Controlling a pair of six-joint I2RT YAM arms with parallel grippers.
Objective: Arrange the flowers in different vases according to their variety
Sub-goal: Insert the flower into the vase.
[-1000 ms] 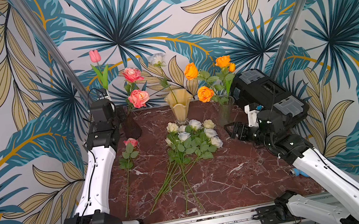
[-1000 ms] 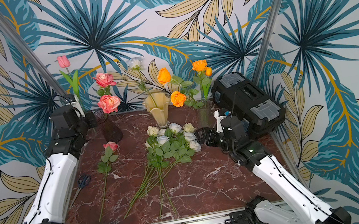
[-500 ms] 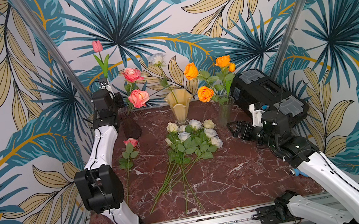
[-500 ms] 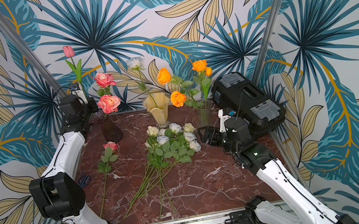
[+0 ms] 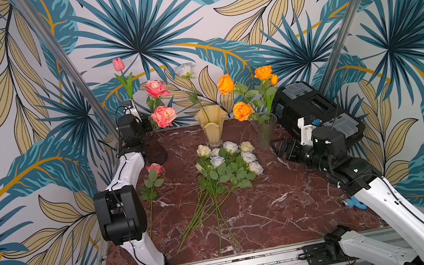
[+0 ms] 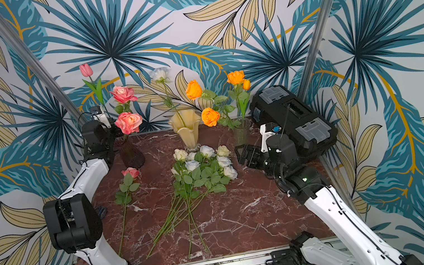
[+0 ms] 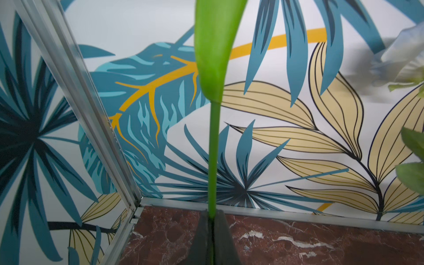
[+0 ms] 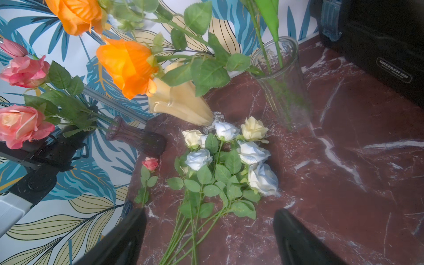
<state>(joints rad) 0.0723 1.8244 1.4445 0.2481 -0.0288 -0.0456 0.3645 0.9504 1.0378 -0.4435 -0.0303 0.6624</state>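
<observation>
My left gripper [image 7: 212, 212] is shut on the green stem of a pink tulip [image 5: 118, 64] and holds it upright at the back left, beside the dark purple vase [image 5: 155, 150]. That vase holds two pink roses [image 5: 163, 116]. The cream vase [image 5: 212, 127] holds one white rose [image 5: 185, 70]. Orange roses [image 5: 241, 110] stand in the clear vase [image 5: 266, 132]. A bunch of white roses [image 5: 225, 163] and one pink rose [image 5: 154, 168] lie on the table. My right gripper [image 8: 210, 229] is open and empty, high up by the clear vase, to the right of the bunch.
A black toolbox [image 5: 315, 109] fills the back right corner behind my right arm. The left arm's folded elbow [image 5: 118, 211] hangs over the table's left edge. Metal frame posts [image 5: 66, 67] rise at both back corners. A small blue object [image 5: 354, 204] lies at the right edge.
The left arm has folded, its elbow swinging toward the back, and the held tulip has shifted slightly right toward the purple vase. The right arm has barely moved.
</observation>
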